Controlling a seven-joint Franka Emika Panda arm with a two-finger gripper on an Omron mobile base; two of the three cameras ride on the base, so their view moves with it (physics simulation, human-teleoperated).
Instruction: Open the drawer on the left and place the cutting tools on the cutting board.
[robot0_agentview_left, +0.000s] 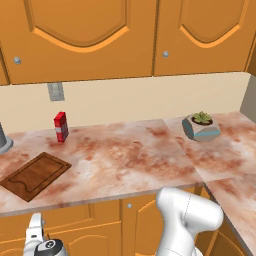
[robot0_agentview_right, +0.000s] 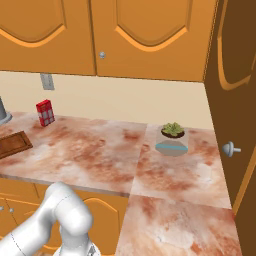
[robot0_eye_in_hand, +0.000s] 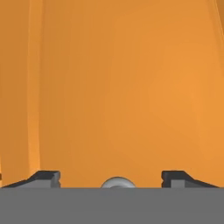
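1. Orange wood, flat and close, spreads across the hand view: the drawer (robot0_eye_in_hand: 131, 87) front, with one small round silver knob (robot0_eye_in_hand: 117, 183) sitting between the two dark fingertips (robot0_eye_in_hand: 46, 178).
2. The gripper (robot0_eye_in_hand: 111, 180) has its jaws released and standing wide, one on each side of the knob, touching nothing that can be seen.
3. In the left base view the hand hangs low at the near left, in front of the cabinet fronts under the counter (robot0_agentview_left: 130, 160).
4. The cutting board (robot0_agentview_left: 36, 175), dark brown with a groove round its edge, lies flat on the counter at the left, near the front edge.
5. A small red box (robot0_agentview_left: 61, 126) stands upright beyond the board, close to the back wall, well apart from it.
6. A small potted plant (robot0_agentview_left: 201, 126) in a pale angular pot sits far to the right on the counter.
7. Orange wall cabinets (robot0_agentview_left: 85, 35) with raised panels hang above.
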